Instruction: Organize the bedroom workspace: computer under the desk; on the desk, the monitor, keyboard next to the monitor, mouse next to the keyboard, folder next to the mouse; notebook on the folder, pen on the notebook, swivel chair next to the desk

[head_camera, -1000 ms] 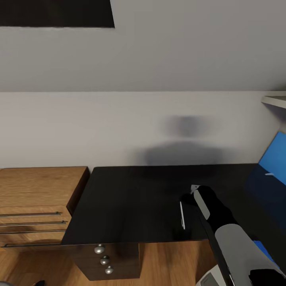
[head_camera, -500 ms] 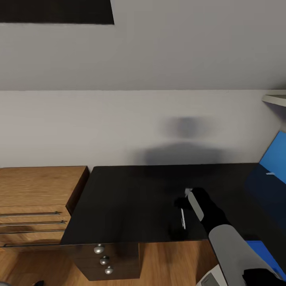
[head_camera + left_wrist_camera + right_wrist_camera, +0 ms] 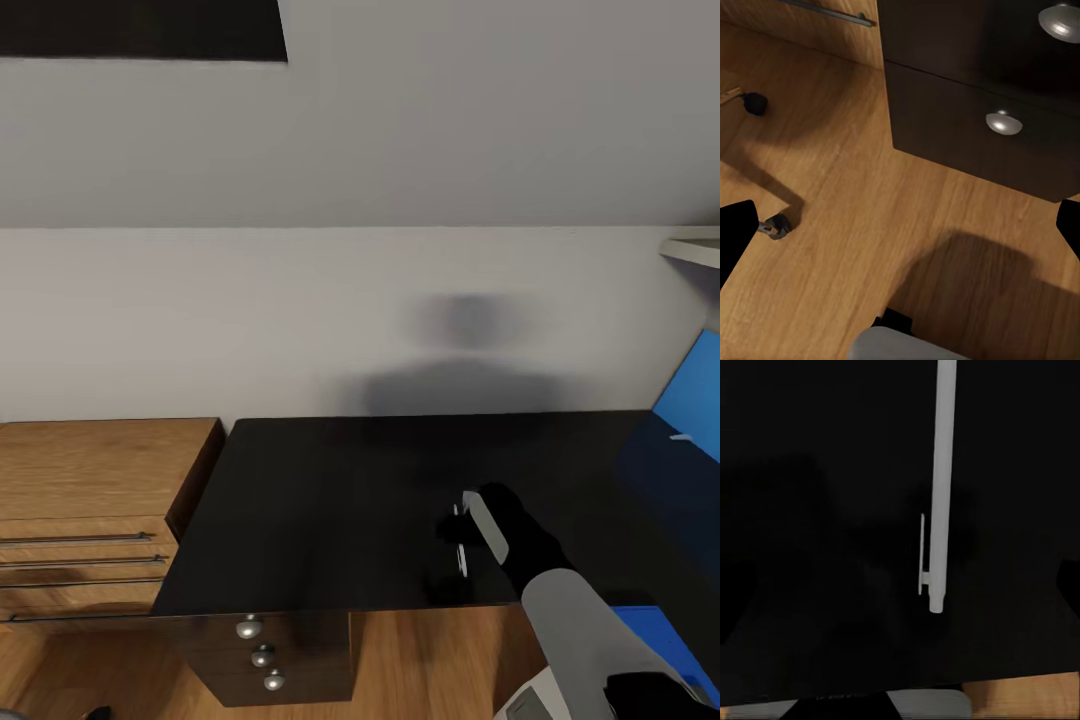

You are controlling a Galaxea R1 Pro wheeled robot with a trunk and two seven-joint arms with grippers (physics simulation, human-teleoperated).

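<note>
Nearest the robot, the right pincer hung just above the table close to its front edge, and the pen lay flat on the glossy black top directly beneath it, running roughly from the front edge toward the back. In the right wrist view the pen sat between the two dark fingertips at the frame's sides, so the pincer stood apart and held nothing. To take the pen well, it would likely need to come straight down with the fingers either side of the thin shaft, closing across it near the middle, since so slim a stick could roll or slip on the shiny surface. The left pincer hung low over the wood floor beside the drawer unit, its fingertips spread and empty. Farther off, at the table's right end, a blue panel leaned by the wall.
</note>
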